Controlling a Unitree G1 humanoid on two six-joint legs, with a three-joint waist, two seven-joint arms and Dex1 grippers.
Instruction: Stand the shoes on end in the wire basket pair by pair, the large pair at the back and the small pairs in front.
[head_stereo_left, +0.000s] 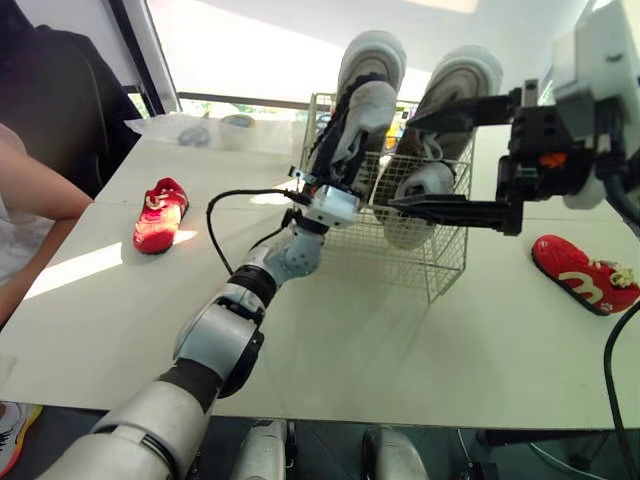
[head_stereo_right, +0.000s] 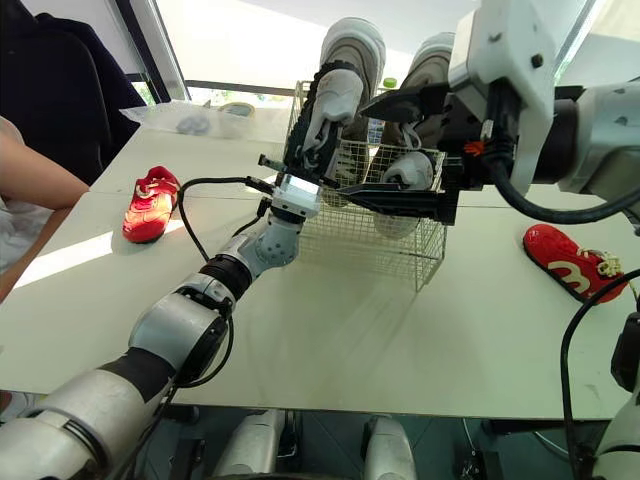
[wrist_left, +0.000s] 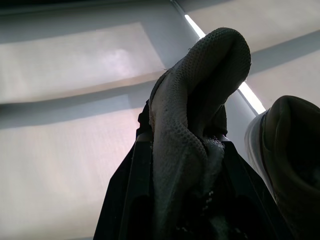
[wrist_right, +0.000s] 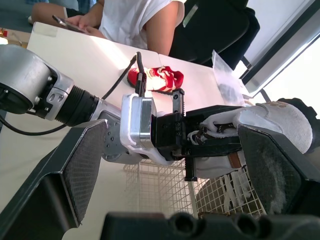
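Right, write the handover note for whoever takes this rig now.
Left gripper: shut on a smaller grey-white shoe, held up in front of the left large shoe, which stands on end in the wire basket.
Right gripper: open, beside the large pair, holding nothing.
Done: the right large shoe also stands in the basket.
Left: one small red shoe lies on the table left of the basket, the other small red shoe on the right. Both go in front.

Window (head_stereo_left: 260, 50) glare blew out at 12 o'clock. Sun patch (head_stereo_left: 80, 270) lay on table (head_stereo_left: 400, 340) at 9 o'clock. Shoe (wrist_left: 195, 125) was backlit, dark.
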